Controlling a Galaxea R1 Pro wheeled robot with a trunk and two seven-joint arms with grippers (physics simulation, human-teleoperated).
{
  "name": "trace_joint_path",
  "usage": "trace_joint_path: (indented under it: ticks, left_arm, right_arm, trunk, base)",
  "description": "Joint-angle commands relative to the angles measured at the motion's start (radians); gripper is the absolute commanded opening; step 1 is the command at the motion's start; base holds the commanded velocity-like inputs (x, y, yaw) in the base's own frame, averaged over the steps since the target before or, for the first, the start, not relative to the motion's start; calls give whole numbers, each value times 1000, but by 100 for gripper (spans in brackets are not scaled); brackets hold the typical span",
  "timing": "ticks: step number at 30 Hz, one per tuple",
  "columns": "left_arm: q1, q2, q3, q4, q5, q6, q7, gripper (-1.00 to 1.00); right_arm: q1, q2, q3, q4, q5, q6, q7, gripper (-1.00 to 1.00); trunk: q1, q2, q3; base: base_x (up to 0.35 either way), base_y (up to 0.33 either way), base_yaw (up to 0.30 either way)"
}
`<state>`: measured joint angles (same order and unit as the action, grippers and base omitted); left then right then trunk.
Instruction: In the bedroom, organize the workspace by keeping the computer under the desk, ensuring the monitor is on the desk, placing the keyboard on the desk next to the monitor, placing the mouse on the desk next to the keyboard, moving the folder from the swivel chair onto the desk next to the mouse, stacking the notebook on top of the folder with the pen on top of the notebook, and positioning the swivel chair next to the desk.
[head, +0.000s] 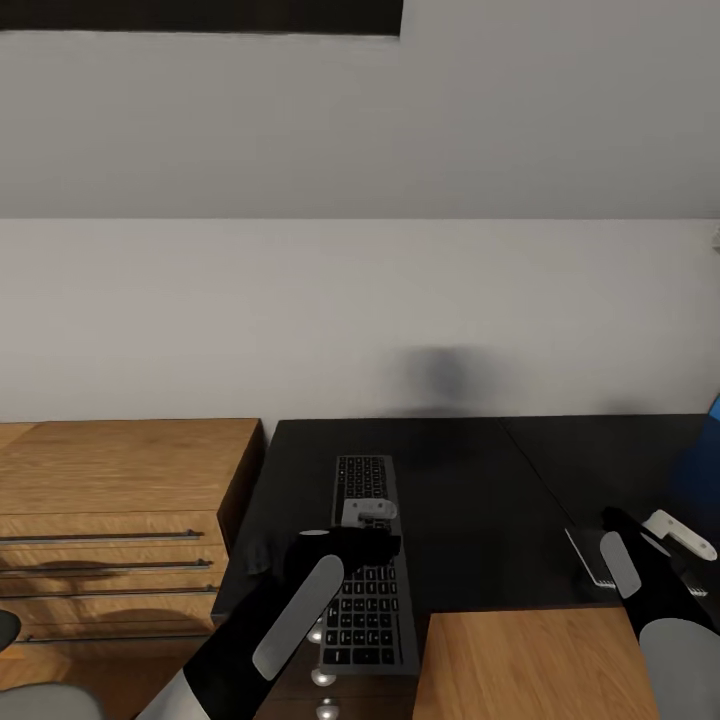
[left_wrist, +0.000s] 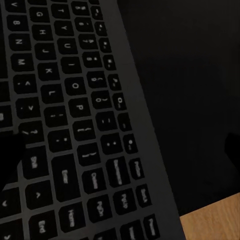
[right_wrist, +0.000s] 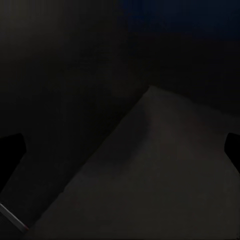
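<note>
We see the keyboard (head: 367, 565) lying flat on the dark tabletop (head: 470, 520), with our left end effector (head: 368, 515) directly over its middle; we can't tell its jaw state. The right end effector (head: 680, 535) looks spread. The keyboard should handle as rigid, thin and light, so we'd pinch across a long edge.

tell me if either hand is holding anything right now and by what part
It cannot be told for certain. The left hand sits over the keyboard near its middle, but no closed grip shows. The right hand looks open over the dark desk, holding nothing.
</note>
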<state>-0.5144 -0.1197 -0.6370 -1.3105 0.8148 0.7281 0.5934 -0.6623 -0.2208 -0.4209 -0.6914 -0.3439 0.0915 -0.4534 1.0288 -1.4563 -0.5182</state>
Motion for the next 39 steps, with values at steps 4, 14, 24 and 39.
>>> trace_joint_path:
  ticks: [4, 14, 24, 39]
  left_arm:
    - [-1, 0, -1, -1, 10, 1, 10, 100]
    - [-1, -1, -2, 1, 11, 1, 9, 100]
    - [-1, -1, -3, 2, 10, 1, 10, 100]
    - [-1, -3, -6, 6, 11, 1, 9, 100]
  right_arm:
    - [0, 0, 0, -2, -3, 5, -4, 100]
    - [0, -1, -1, -2, -3, 4, -2, 100]
    - [0, -5, 2, 8, -1, 4, 0, 100]
    - [-65, -88, 2, 108, 6, 1, 1, 100]
  trunk:
    - [0, -1, -1]
    - [0, -1, -1]
    - [0, -1, -1]
    - [0, -1, -1]
  base:
    - [20, -18, 0]
    - [158, -143, 0]
    - [55, -51, 0]
    - [3, -3, 0]
